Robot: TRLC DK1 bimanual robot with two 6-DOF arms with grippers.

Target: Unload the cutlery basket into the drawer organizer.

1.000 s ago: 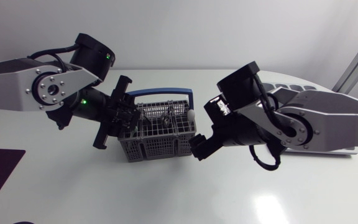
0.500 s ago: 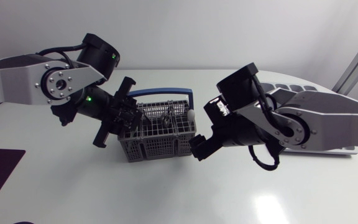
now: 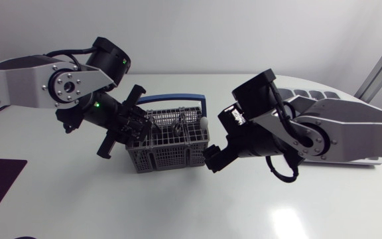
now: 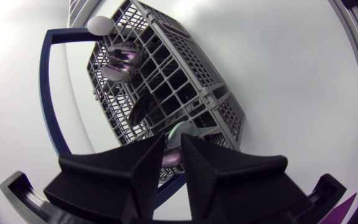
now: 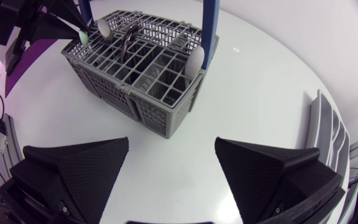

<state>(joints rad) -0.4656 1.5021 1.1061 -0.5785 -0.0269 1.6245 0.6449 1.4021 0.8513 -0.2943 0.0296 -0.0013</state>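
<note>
White surface (image 3: 178, 206) with a grey basket (image 3: 168, 156) — left jaws pinched a pale handle (image 4: 179, 132) in it, right jaws stood wide open, empty.

The grey plastic grid basket (image 3: 168, 151) is showing little square holes all over, with a blue curved handle (image 3: 174, 99). The left gripper (image 4: 173, 165) and right gripper (image 5: 173, 162) are looking matte black, the rounded utensil tip (image 4: 179, 132) pale, the smooth table (image 3: 178, 206) white.
</note>
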